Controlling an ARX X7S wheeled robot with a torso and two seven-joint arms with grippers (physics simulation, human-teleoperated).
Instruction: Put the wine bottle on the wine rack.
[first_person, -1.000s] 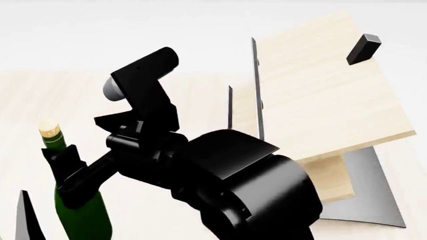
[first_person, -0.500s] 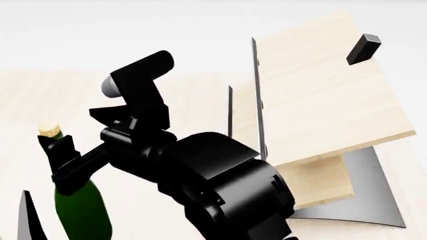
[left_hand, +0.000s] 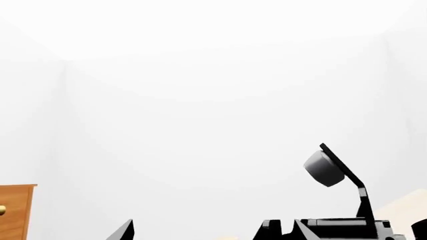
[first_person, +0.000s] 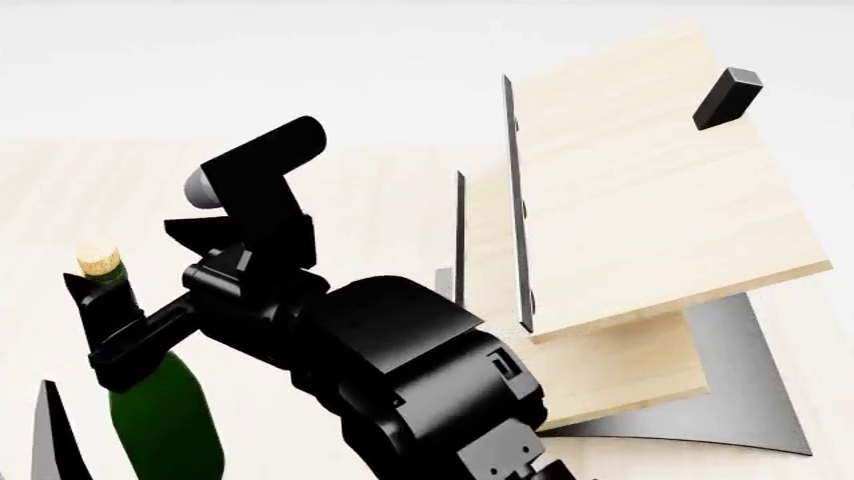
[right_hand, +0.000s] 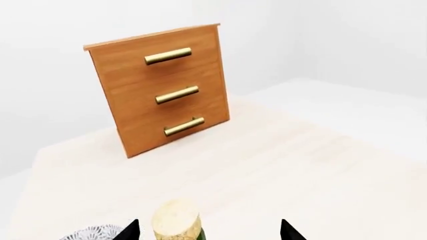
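The dark green wine bottle (first_person: 163, 425) stands upright at the lower left of the head view, its tan cork (first_person: 96, 258) on top. My right arm reaches across to it. The right gripper (first_person: 107, 315) is open and still short of the neck just below the cork. In the right wrist view the cork (right_hand: 176, 222) sits between the wide-apart tips of the right gripper (right_hand: 208, 232), nearer one tip. The left gripper (left_hand: 199, 233) is open, and one of its fingertips (first_person: 54, 430) shows beside the bottle. The wine rack (first_person: 641, 200), with a black peg (first_person: 727, 97), stands to the right on its grey base (first_person: 747, 395).
A brown cabinet (right_hand: 160, 90) with three brass handles stands on the pale wood table (right_hand: 300, 165) beyond the bottle. The edge of a patterned bowl (right_hand: 93, 234) lies near the bottle. My right arm's bulk (first_person: 414, 390) fills the space between bottle and rack.
My right arm has swung left and lower in the head view, bringing its gripper closer to the bottle's neck. Bottle and rack have not moved.
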